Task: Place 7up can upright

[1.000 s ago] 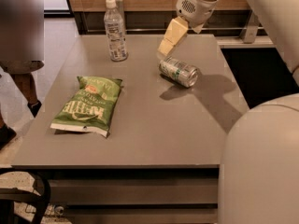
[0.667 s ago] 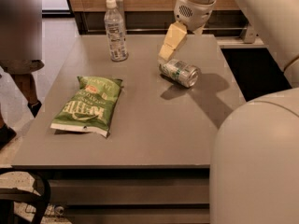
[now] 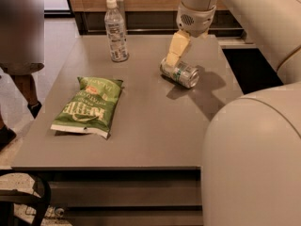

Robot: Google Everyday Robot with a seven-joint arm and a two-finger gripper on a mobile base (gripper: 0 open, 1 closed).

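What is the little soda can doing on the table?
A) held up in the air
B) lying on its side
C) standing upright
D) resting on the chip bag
B: the 7up can lies on its side on the table, with the claw at its end nearer the water bottle.

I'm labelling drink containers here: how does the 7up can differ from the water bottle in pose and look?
Pose: the 7up can lies on its side; the water bottle stands upright. Look: the can is silver-and-green metal; the bottle is clear plastic with a white cap. The end effector is at the can's end nearer the bottle, well apart from the bottle itself. Both rest on the grey table.
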